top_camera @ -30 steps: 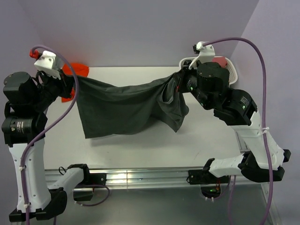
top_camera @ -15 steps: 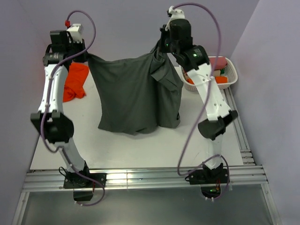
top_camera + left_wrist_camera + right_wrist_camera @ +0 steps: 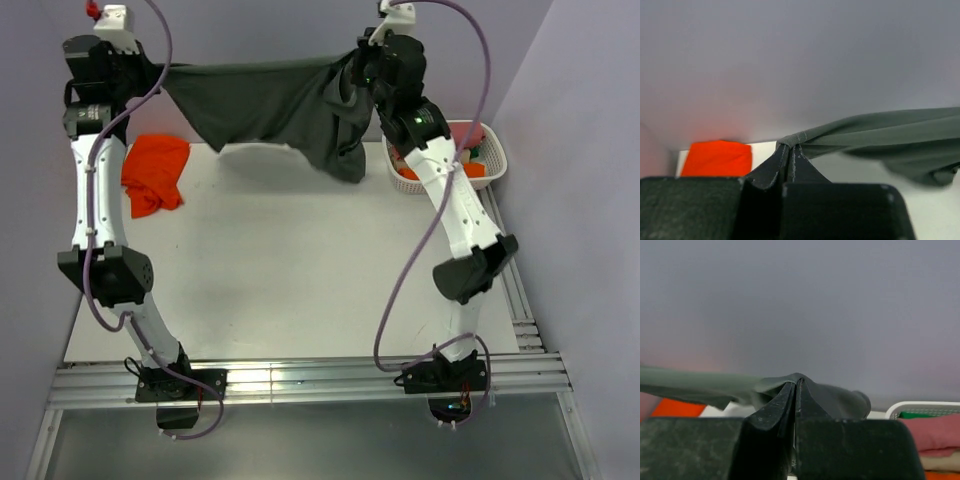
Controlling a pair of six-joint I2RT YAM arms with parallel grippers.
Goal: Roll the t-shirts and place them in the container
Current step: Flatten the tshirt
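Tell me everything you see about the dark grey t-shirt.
The dark grey t-shirt looks like plain, soft, thin cotton. It hangs in the air over the far side of the table, stretched between the left gripper, shut on a stitched edge at one end, and the right gripper, shut on the other end. The middle sags slightly; near the right end loose cloth droops in folds. It seems to touch nothing else.

Both arms have reached up toward the top of the frame. The left claw [image 3: 155,72] and right claw [image 3: 355,68] have swung the grey t-shirt [image 3: 262,102] toward the far side, its hem no longer hanging over the middle of the worktop [image 3: 300,270].
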